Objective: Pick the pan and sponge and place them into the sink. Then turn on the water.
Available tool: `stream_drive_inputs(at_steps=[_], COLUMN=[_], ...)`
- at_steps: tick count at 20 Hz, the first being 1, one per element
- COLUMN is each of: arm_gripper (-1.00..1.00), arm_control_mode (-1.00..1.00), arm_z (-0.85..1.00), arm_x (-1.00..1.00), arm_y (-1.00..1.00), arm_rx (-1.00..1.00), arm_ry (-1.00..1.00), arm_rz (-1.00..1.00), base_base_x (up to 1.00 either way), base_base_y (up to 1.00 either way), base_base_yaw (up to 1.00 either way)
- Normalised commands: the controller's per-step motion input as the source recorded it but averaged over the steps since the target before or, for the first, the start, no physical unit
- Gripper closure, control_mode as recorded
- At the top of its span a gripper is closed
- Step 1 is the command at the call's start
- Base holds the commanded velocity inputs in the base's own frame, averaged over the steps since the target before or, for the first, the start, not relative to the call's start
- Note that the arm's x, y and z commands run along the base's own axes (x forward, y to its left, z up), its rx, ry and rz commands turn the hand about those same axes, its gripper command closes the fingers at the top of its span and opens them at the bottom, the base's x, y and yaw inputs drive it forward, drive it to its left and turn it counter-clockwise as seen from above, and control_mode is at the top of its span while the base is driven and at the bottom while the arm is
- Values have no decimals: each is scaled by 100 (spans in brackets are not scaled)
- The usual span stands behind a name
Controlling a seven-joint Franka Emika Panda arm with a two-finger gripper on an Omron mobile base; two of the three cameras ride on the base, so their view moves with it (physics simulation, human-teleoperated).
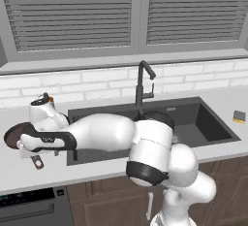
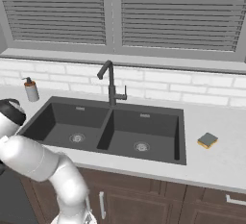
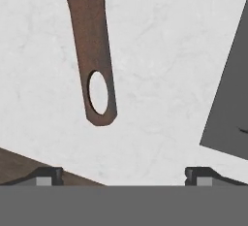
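The hand point(image 3: 124, 174) hangs over the tabletop point(image 3: 160, 50) with its fingers spread wide and nothing between them; the two dark fingertips point(image 3: 48, 175) stand well apart at the bottom of the hand view. Ahead of them lies the end of the pan's handle point(image 3: 94, 50), a brown strip with an oval hanging hole near its rounded tip. The tip lies flat on the pale stone, not touching either fingertip, with bare surface on both sides of it. To the right in that view a dark-grey corner of the sink point(image 3: 227, 113) cuts in, apart from the handle.

In the left base view the arm reaches across to the left of the sink point(image 1: 203, 118), and the pan point(image 1: 14, 135) sits on the tabletop there, a dark round shape partly hidden behind the wrist. Its handle end pokes out below the arm near the front edge of the tabletop point(image 1: 19, 171).

The sponge point(image 2: 207, 140) lies flat on the tabletop to the right of the sink, just beside the right basin's rim but not touching it, with open surface all around. Both basins are bare apart from their drains. The faucet point(image 2: 110, 81) stands behind the central divider, and a soap bottle point(image 2: 31, 89) stands by the wall at the far left
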Motion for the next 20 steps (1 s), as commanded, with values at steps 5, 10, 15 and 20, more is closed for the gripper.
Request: stream_drive_inputs(at_steps=[5,10,15,20], arm_gripper=[-100,-100,-100,-100], arm_control_mode=[-100,-100,-100,-100], arm_z=[-15,-14,-35,-40], arm_x=[38,32,22,19], arm_y=[32,15,0,11], arm_rx=[-5,-2,0,-2], arm_ry=[0,0,0,0], arm_rz=[0,0,0,0], base_base_x=[0,0,0,0], base_base_y=[0,0,0,0], base_base_yaw=[0,0,0,0])
